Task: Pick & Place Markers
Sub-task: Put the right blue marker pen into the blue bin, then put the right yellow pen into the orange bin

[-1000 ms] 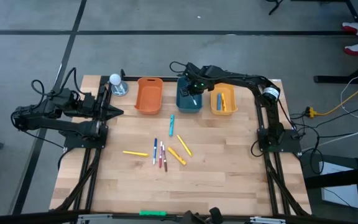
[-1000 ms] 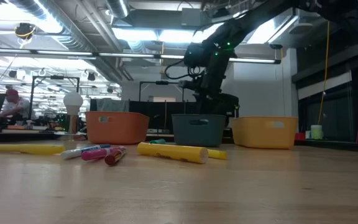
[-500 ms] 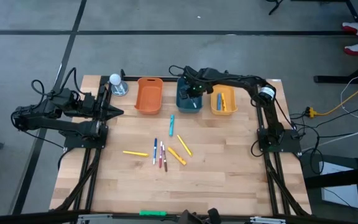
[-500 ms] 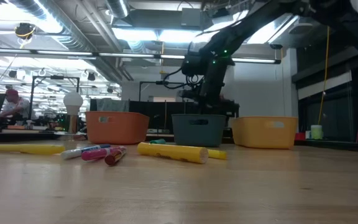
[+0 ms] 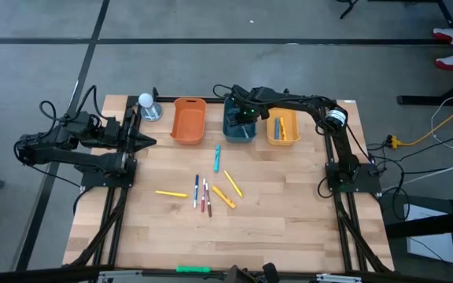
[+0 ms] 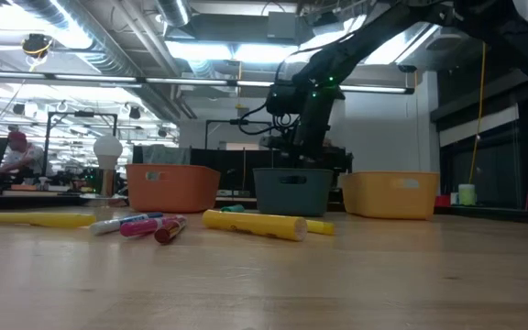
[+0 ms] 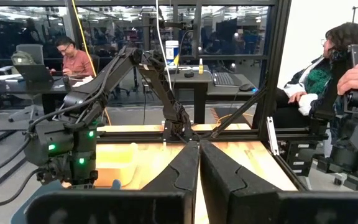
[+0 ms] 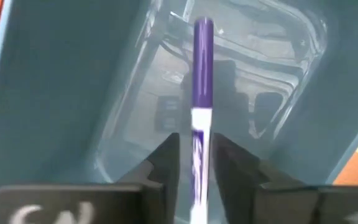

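- The right gripper (image 8: 196, 163) hung over the teal bin (image 5: 239, 130), the middle of three bins along the far edge of the worktop (image 5: 289, 212).
- Its fingers (image 8: 166, 158) stood narrowly parted on either side of a purple-and-white marker (image 8: 201, 93); whether they pressed it could not be told.
- That marker pointed down into the teal bin.
- The orange bin (image 5: 188, 121) sat left of the teal one, and the yellow bin (image 5: 282, 128) right of it, with a blue and a yellow marker inside.
- Loose markers (image 5: 204, 192) lay scattered mid-worktop: yellow, teal, blue, red.
- The left gripper (image 5: 149, 141) waited at the worktop's left edge, fingers (image 7: 185, 168) pressed together with nothing between them.
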